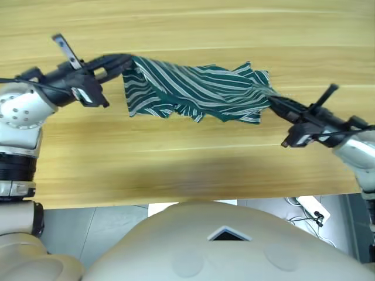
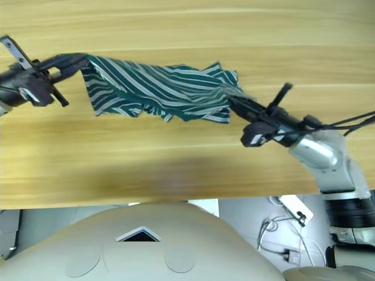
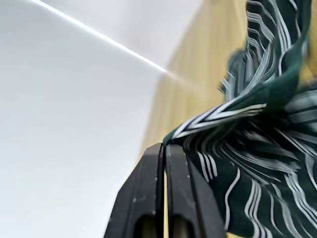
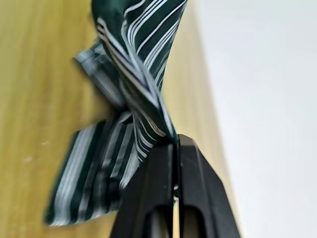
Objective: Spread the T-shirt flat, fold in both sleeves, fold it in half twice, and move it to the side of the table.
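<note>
Green white-striped T-shirt [image 1: 193, 91] bunched and held above the wooden table [image 1: 176, 170], left gripper [image 1: 126, 60] pinching its 9 o'clock end, right gripper [image 1: 271, 99] pinching its 3 o'clock end.

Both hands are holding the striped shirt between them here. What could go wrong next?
1. The left hand and right hand each pinch only a small gather of the dark green, white-striped fabric T-shirt at their fingertips, so a tug could pull one end free.
2. The shirt hangs twisted and bunched between them over the light wooden table. Set down like this, it would likely land creased, with the sleeves hard to find.
</note>
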